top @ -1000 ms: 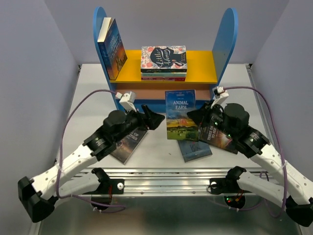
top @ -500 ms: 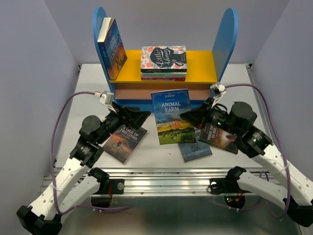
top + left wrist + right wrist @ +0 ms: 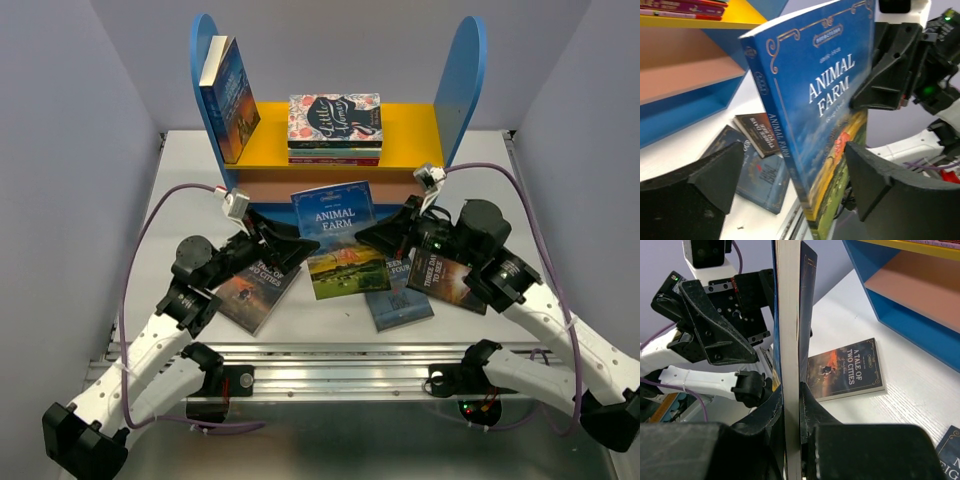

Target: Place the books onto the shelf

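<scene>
The Animal Farm book (image 3: pixel 338 240) hangs tilted above the table in front of the shelf (image 3: pixel 464 80). My right gripper (image 3: pixel 372 238) is shut on its right page edge (image 3: pixel 791 365). My left gripper (image 3: pixel 302 246) stands open around the book's spine side; in the left wrist view the book (image 3: pixel 815 110) sits between the two fingers (image 3: pixel 715 175), neither pad pressing it. A Tale of Two Cities (image 3: pixel 255 290) lies flat under the left arm. Three Days (image 3: pixel 450 278) and Nineteen Eighty-Four (image 3: pixel 400 302) lie under the right arm. One book (image 3: pixel 230 100) leans upright on the yellow board, against the left panel.
A flat stack topped by the floral Little Women cover (image 3: pixel 335 122) lies mid-board on the yellow shelf board (image 3: pixel 412 140). The brownish middle board (image 3: pixel 270 190) below it carries nothing that I can see. Purple cables loop from both wrists. A metal rail (image 3: pixel 330 360) runs along the near table edge.
The right gripper has carried Animal Farm left and up. The left arm has drawn back and swung in, so its open jaws now straddle the book's left edge.
</scene>
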Robot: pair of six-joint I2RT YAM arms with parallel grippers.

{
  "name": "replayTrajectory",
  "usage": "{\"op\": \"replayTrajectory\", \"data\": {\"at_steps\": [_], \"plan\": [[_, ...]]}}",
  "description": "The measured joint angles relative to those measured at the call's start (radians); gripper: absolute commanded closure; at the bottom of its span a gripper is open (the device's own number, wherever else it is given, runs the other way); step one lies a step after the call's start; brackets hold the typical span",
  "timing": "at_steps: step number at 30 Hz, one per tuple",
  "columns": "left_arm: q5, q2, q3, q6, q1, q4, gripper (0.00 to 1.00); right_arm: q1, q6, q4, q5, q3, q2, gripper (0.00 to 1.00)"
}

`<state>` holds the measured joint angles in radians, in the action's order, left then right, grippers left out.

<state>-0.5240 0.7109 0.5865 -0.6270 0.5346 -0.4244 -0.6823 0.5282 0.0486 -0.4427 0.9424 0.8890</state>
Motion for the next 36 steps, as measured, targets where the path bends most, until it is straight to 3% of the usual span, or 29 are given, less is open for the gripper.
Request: {"op": "replayTrajectory", "data": {"at_steps": [1, 4, 16, 17, 18, 19, 20, 22, 26, 30, 36], "plan": [[-0.009, 0.001, -0.004, -0.008, 0.0, -0.01, 0.35, 0.0, 0.002, -0.011, -0.005, 0.0, 0.008, 0.99], [-0.035, 0.004, -0.006, -0.02, -0.001, -0.032, 0.51, 0.0, 0.005, -0.029, -0.014, 0.0, 0.026, 0.99], [-0.062, 0.006, -0.006, -0.039, -0.013, -0.053, 0.57, 0.0, 0.011, -0.132, -0.052, 0.0, 0.101, 0.99], [-0.063, 0.006, -0.006, -0.04, -0.013, -0.052, 0.62, 0.0, 0.011, -0.137, -0.052, 0.0, 0.106, 0.99], [-0.064, 0.006, -0.006, -0.04, -0.013, -0.051, 0.73, 0.0, 0.01, -0.144, -0.052, 0.0, 0.113, 0.99], [-0.063, 0.005, -0.006, -0.042, -0.013, -0.05, 0.73, 0.0, 0.01, -0.147, -0.051, 0.0, 0.119, 0.99], [-0.06, 0.003, -0.007, -0.046, -0.013, -0.047, 0.95, 0.0, 0.008, -0.15, -0.049, 0.0, 0.124, 0.99], [-0.046, -0.009, -0.008, -0.048, -0.013, -0.04, 1.0, 0.0, 0.003, -0.158, -0.041, 0.0, 0.135, 0.99], [-0.014, -0.034, -0.008, -0.046, -0.012, -0.002, 1.0, -0.003, -0.021, -0.17, -0.024, 0.0, 0.146, 0.37], [0.057, -0.055, -0.005, -0.029, -0.005, 0.041, 1.0, -0.005, -0.045, -0.166, 0.024, 0.004, 0.145, 0.0], [0.249, -0.027, 0.125, 0.026, -0.007, 0.156, 1.0, -0.005, -0.064, -0.164, 0.109, 0.008, 0.133, 0.0]]}}
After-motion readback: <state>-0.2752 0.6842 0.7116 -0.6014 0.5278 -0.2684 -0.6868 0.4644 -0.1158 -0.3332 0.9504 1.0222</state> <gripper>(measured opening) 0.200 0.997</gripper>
